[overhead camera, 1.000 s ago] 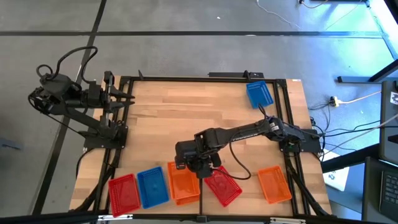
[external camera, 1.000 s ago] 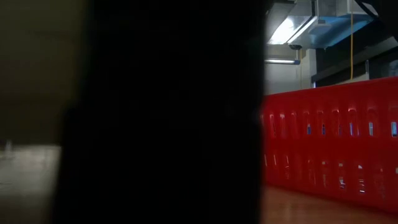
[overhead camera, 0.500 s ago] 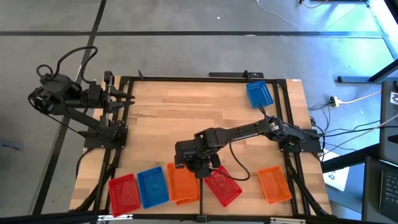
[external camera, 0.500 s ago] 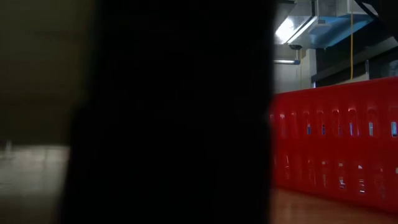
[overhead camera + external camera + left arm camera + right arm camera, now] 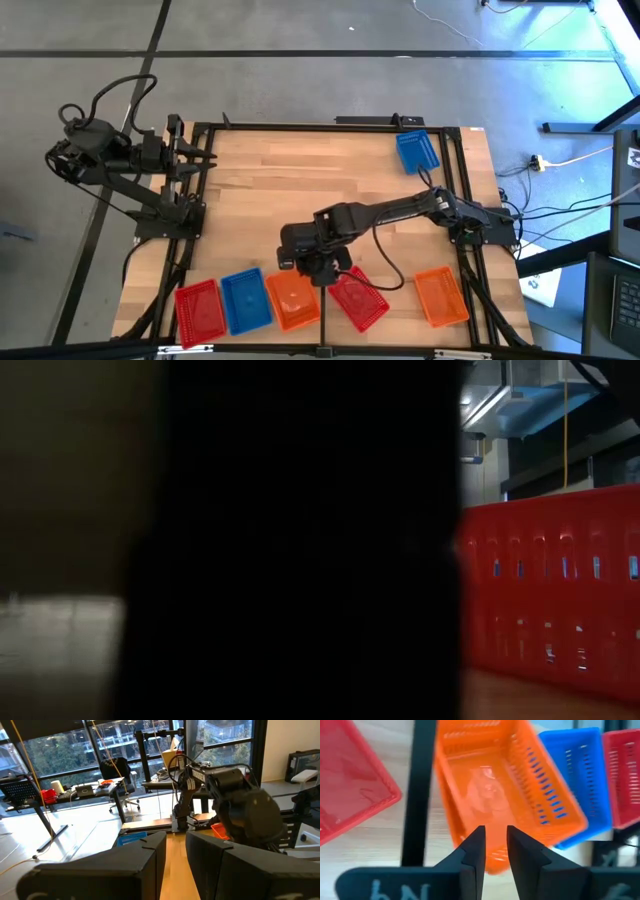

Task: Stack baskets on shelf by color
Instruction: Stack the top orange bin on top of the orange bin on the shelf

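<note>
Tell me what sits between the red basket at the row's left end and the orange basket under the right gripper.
In the high view, one blue basket lies between the red basket and the orange basket, which sits below the right gripper.

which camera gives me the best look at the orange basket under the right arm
The right wrist view: the orange basket fills it, lattice walls and floor clear. The high view shows it small, between blue and red ones. The low and left wrist views don't show it.
</note>
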Robot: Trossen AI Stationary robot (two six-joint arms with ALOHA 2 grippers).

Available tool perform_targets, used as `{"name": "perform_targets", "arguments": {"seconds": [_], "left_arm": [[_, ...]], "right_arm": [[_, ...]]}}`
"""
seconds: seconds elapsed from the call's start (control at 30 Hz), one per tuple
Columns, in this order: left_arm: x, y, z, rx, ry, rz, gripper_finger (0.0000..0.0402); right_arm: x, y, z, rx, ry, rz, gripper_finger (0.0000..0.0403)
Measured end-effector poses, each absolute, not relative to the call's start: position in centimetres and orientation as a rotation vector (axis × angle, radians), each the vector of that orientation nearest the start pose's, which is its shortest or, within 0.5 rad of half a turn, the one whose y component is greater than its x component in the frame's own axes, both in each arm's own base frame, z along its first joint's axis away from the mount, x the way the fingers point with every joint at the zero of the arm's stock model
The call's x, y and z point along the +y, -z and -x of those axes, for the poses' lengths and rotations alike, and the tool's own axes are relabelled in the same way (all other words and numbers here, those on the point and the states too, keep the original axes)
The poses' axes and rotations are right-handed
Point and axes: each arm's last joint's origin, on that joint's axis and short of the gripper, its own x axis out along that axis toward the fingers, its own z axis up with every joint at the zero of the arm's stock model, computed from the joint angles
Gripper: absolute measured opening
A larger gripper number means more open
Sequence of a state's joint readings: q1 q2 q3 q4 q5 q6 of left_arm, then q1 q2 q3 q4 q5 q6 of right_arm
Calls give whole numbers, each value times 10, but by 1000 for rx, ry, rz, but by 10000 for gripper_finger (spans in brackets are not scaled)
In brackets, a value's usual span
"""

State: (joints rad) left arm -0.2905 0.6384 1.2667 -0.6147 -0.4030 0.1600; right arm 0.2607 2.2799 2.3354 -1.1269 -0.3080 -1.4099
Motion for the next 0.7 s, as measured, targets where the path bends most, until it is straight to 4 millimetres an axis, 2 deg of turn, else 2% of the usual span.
{"name": "perform_targets", "arguments": {"seconds": [0.17, 0.3, 0.47, 0.63, 0.7], "left_arm": [[-8, -455, -66, -3, -113, -155, 69], [-8, -454, -66, -2, -108, -132, 69], [-12, -448, -74, 65, -35, -103, 69], [-21, -436, -98, 206, 21, -95, 69], [-27, -432, -111, 247, 73, -100, 69]], "right_arm": [[131, -308, -459, 524, -1101, 1139, 78], [130, -324, -454, 532, -1019, 1158, 78], [127, -375, -433, 480, -805, 1112, 78], [116, -434, -395, 399, -641, 904, 78], [112, -452, -379, 387, -604, 820, 78]]}}
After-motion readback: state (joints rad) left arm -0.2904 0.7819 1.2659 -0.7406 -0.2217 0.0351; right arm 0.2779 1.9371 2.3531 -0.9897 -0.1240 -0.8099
